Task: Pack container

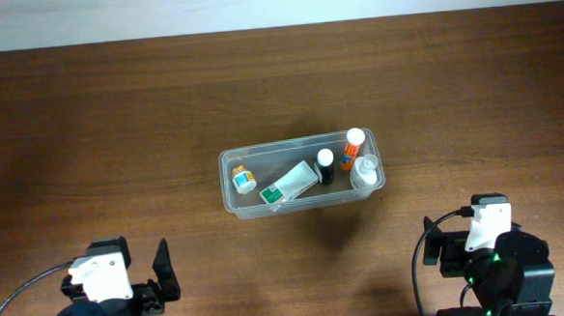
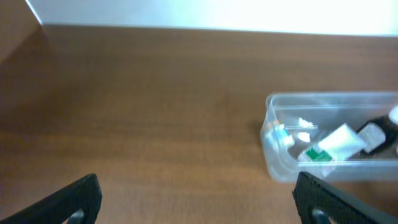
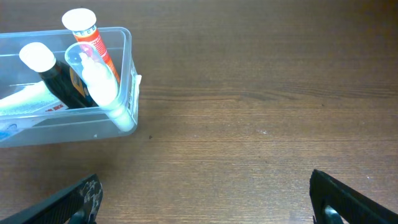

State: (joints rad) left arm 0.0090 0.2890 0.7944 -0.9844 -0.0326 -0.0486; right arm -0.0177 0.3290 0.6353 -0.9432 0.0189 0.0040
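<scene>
The clear plastic container (image 1: 303, 197) sits at the table's middle. Inside lie a small amber jar with a blue label (image 1: 242, 177), a white tube with green print (image 1: 291, 185), a black bottle with a white cap (image 1: 326, 165), an orange bottle with a white cap (image 1: 352, 147) and a clear bottle (image 1: 363, 172). The container also shows in the left wrist view (image 2: 280, 163) and the right wrist view (image 3: 127, 74). My left gripper (image 2: 198, 202) is open and empty near the front left edge. My right gripper (image 3: 205, 199) is open and empty near the front right edge.
The brown wooden table (image 1: 117, 138) runs to a pale wall at the back. Both arm bases stand at the front edge, the left one (image 1: 100, 284) and the right one (image 1: 490, 253).
</scene>
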